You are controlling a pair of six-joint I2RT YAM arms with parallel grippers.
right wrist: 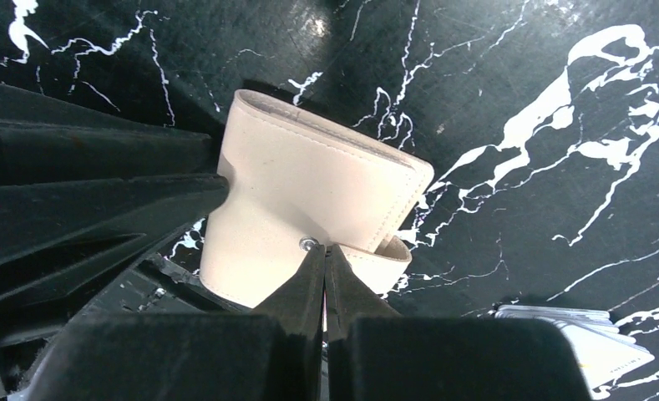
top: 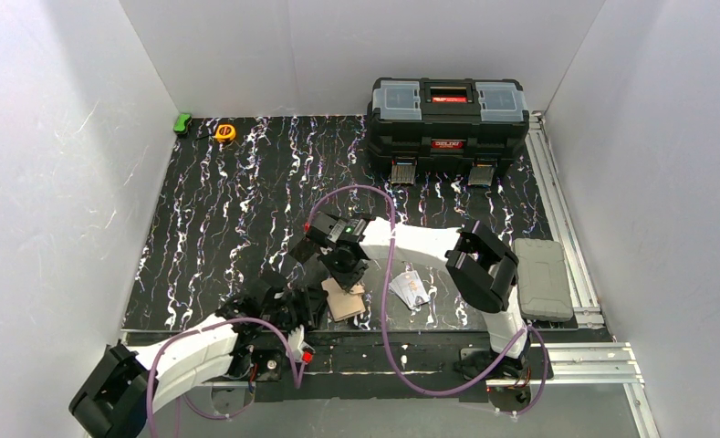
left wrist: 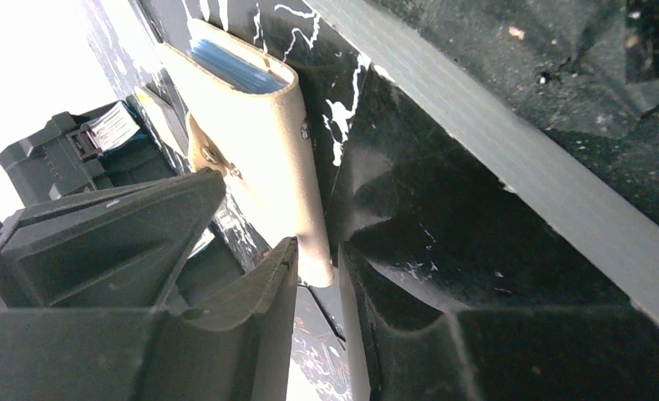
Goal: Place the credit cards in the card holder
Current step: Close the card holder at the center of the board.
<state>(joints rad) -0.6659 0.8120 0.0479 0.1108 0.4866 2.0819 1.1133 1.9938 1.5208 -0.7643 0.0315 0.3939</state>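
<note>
At the near edge of the black, white-veined surface (top: pixel 246 210), the left hand (left wrist: pixel 321 251) is clamped on the cream-beige leather-like card holder (right wrist: pixel 309 192). The right hand (right wrist: pixel 324 255) is closed tight at its snap tab. Silver-white plastic cards (top: pixel 411 289) are seen just beside it.

One card holder (top: pixel 344 299), one toolbox (top: pixel 447 119), one tape measure (top: pixel 224 132).

Card holder (top: pixel 346 301) is half covered by the right gripper (top: pixel 349 276) in the top view, and its near end is buried between the left gripper (left wrist: pixel 317 251) fingers in the left wrist view. The blue card (left wrist: pixel 235 68) inside shows only an edge. Loose cards (right wrist: pixel 576 332) are cut off at the bottom corner of the right wrist view and too small to count from above; toolbox (left wrist: pixel 50 163) is partly hidden behind the right gripper in the left wrist view, background blown out.
</note>
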